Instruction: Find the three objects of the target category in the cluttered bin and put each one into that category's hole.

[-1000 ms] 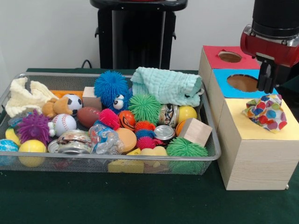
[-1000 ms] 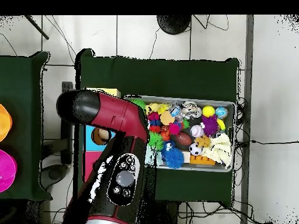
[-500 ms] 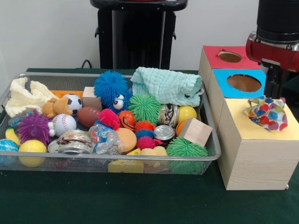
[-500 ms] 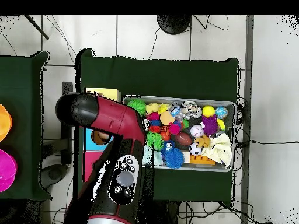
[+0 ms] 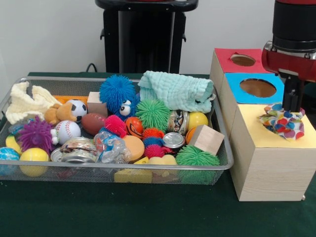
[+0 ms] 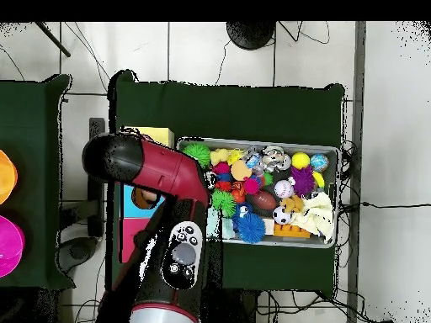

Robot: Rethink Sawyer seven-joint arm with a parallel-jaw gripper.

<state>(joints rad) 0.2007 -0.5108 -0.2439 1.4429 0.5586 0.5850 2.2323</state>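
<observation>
Even, bright indoor light; soft shadows under mesh bin; front view slightly soft, no glare.

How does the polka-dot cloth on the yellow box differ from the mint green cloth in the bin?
The polka-dot cloth is small and many-coloured; the mint green cloth is larger and plain. The polka-dot cloth lies on the yellow box top under the gripper; the mint green cloth rests on the bin's far rim. Both are crumpled fabric.
</observation>
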